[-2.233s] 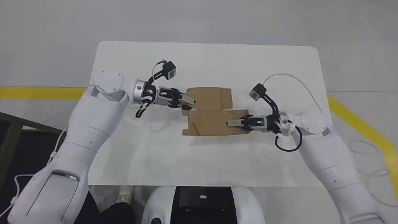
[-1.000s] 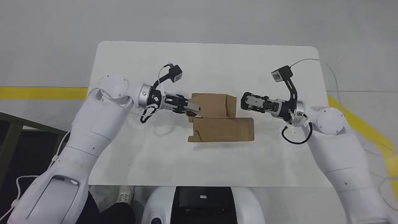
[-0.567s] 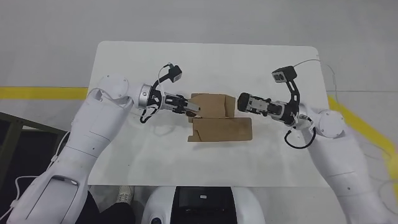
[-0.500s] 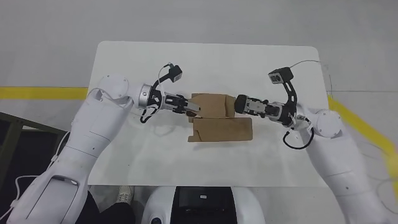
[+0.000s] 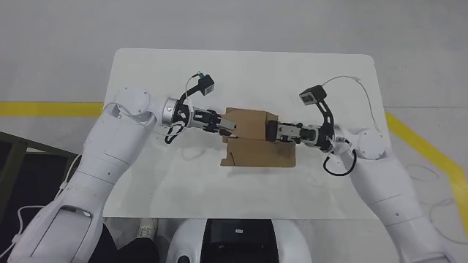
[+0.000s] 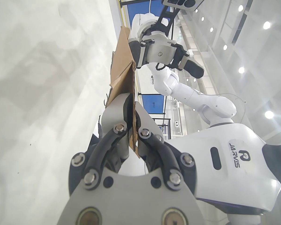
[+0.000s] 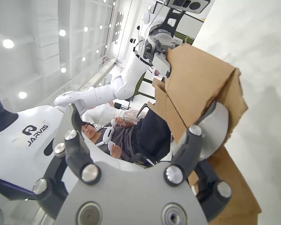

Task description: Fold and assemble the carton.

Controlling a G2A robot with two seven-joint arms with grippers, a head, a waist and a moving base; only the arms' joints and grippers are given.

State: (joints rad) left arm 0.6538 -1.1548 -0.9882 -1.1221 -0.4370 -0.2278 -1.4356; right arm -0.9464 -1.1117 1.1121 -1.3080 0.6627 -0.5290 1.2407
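Squaring up the brown cardboard carton (image 5: pixel 256 137) in the middle of the white table (image 5: pixel 161 183) works best if you anchor with the left gripper (image 5: pixel 225 126), pinched tight on its left edge, while the right gripper (image 5: pixel 273 131), jaws wide and holding nothing, nudges its right end inward slowly.

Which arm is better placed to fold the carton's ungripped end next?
Right. The right gripper is open at the carton's end, with one finger against the cardboard. The left gripper is shut on the opposite edge, probably steadying it, so it should stay put.
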